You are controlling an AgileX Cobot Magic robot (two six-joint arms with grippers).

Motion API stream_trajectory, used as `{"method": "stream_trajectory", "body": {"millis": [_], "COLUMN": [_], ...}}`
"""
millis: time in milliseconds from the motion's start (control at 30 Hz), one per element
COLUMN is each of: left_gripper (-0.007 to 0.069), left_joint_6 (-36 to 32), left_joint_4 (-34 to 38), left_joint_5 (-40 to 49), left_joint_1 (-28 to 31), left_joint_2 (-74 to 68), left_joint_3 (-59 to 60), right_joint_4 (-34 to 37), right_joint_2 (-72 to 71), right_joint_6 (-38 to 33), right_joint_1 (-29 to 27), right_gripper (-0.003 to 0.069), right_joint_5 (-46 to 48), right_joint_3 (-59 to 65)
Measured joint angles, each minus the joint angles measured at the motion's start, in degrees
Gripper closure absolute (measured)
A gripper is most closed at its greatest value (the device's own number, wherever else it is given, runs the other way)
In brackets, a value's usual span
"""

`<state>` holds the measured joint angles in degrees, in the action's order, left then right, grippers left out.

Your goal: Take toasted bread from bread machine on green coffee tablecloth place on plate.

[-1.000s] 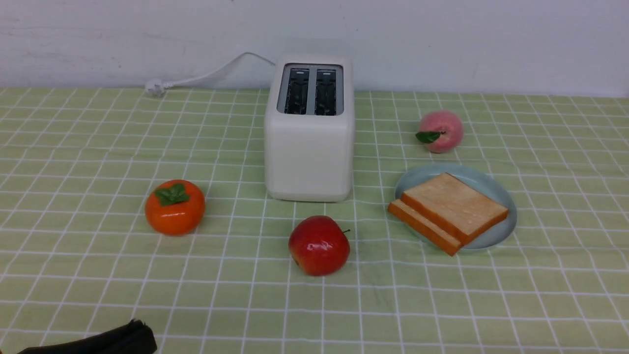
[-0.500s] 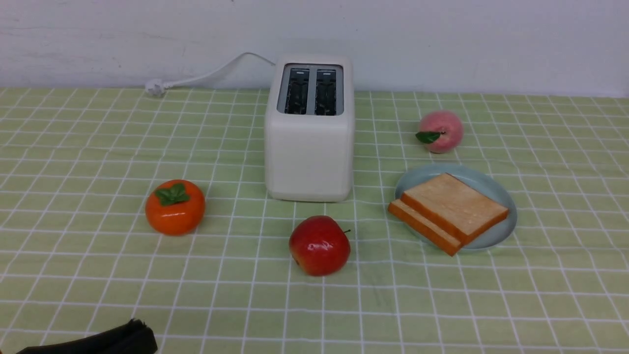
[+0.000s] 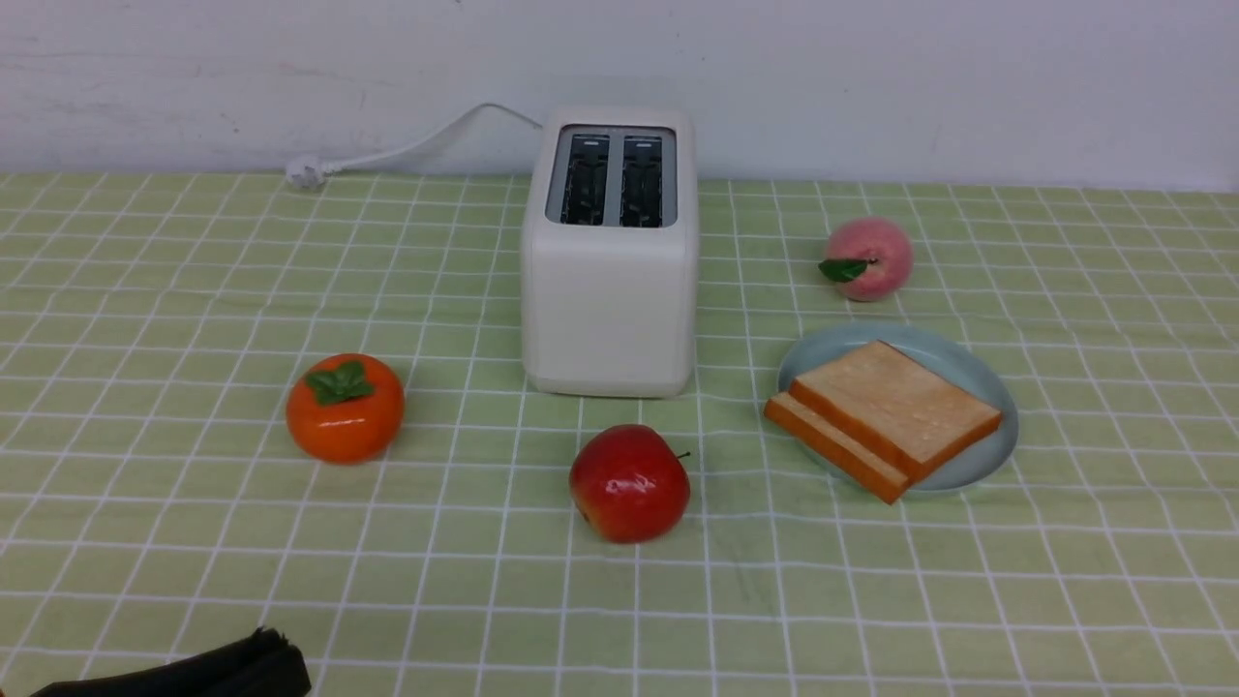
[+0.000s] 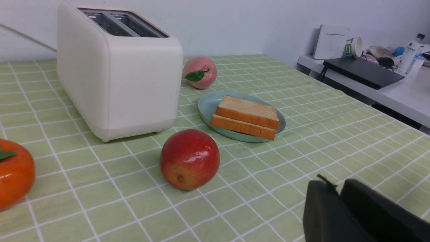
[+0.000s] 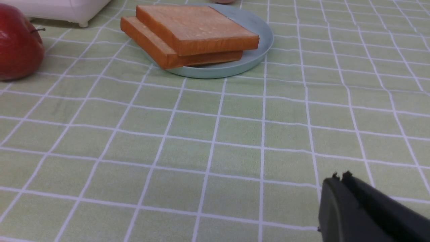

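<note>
On the pale plate [image 3: 989,455], 2 slices of toasted bread [image 3: 895,402] are lying stacked, the lower one poking over the rim! Down front, the left gripper [image 4: 336,188] is keeping its fingers pressed together, and the right gripper's [image 5: 341,179] fingers are pressing together too!

Well ahead of the right hand [image 5: 339,179], two tan slices [image 3: 895,402] with orange-brown crusts lie stacked askew on the round blue-green plate [image 3: 982,455]; the white toaster [image 3: 610,310], slots empty, stands upright farther ahead, on green gridded cloth [image 3: 823,600].
</note>
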<state>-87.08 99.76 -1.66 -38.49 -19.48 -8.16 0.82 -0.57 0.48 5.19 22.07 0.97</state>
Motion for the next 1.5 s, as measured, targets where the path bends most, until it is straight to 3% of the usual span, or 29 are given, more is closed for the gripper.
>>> {"method": "stream_trajectory", "body": {"millis": [167,300,400,533,667,700,733,800,867,1000,1200,1333,1500], "left_gripper": [0.0560,0.0637,0.0638,0.0638,0.0638,0.0638,0.0638,0.0638,0.0638,0.0638,0.0638,0.0638,0.0638], "left_joint_6": [0.53,1.11,2.07,13.46,40.10,40.10,49.82,60.79,69.19,78.27,81.71,82.10,82.68], "left_joint_4": [0.00,0.00,-0.46,-8.83,-38.30,-39.85,-50.15,-63.80,-72.61,-83.73,-87.41,-88.67,-89.38], "left_joint_5": [-1.37,-1.37,-1.37,-1.52,-1.65,-1.65,-1.33,-0.93,-0.55,0.32,0.13,0.54,4.83], "left_joint_1": [0.00,0.00,0.00,0.00,0.00,0.00,0.00,0.00,0.00,0.00,1.30,8.99,22.87], "left_joint_2": [0.00,0.00,0.00,0.00,0.00,0.00,0.00,0.00,0.00,0.00,0.05,2.72,11.22], "left_joint_3": [0.00,0.00,0.00,0.00,0.00,0.00,0.00,0.00,0.00,0.00,0.00,0.00,1.25], "right_joint_4": [0.04,0.04,0.04,0.04,0.04,0.04,0.04,0.04,0.04,0.04,0.04,0.04,0.04], "right_joint_2": [0.00,0.00,0.00,0.00,0.00,0.00,0.00,0.00,0.00,0.00,0.00,0.00,0.00], "right_joint_6": [0.00,0.00,0.00,0.00,0.00,0.00,0.00,0.00,0.00,0.00,0.00,0.00,0.00], "right_joint_1": [0.00,0.00,0.00,0.00,0.00,0.00,0.00,0.00,0.00,0.00,0.00,0.00,0.00], "right_gripper": [0.0669,0.0662,0.0660,0.0658,0.0655,0.0655,0.0655,0.0655,0.0654,0.0647,0.0645,0.0643,0.0638], "right_joint_5": [0.07,0.07,0.07,0.07,0.07,0.07,0.07,0.07,0.07,0.07,0.07,0.07,0.09], "right_joint_3": [0.00,0.00,0.00,0.00,0.00,0.00,0.00,0.00,0.00,0.00,0.00,0.00,0.00]}}
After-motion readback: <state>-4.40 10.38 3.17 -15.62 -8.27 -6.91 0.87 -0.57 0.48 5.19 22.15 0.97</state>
